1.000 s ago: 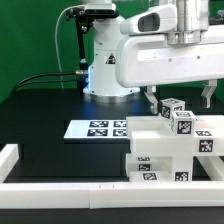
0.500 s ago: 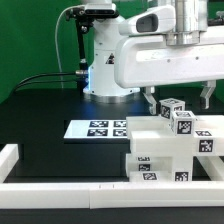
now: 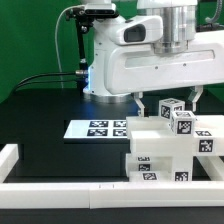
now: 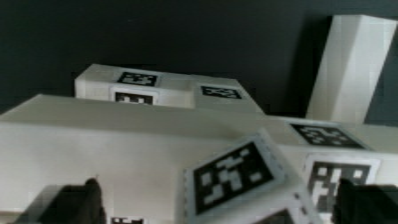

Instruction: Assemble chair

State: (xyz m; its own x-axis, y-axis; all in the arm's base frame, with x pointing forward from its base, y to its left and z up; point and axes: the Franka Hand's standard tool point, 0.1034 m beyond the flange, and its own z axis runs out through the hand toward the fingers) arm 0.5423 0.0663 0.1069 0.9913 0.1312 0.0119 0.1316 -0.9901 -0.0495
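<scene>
The chair (image 3: 165,145) is a white stepped block structure with black-and-white tags at the exterior view's right, with small tagged cubes (image 3: 176,112) on top. My gripper (image 3: 170,100) hangs just above those cubes, jaws wide apart, with one finger on each side and nothing held. In the wrist view the gripper (image 4: 217,205) shows two dark fingertips (image 4: 71,205) far apart, with the chair's tagged top surface (image 4: 240,170) between and below them. A low white border rail lies beyond.
The marker board (image 3: 97,128) lies flat on the black table at the chair's left in the exterior view. A low white border rail (image 3: 80,192) runs along the front and left edge. The robot base (image 3: 100,60) stands behind.
The arm has shifted a little toward the exterior view's left and the wrist has turned. The fingers now sit closer over the top cubes. The chair has not moved.
</scene>
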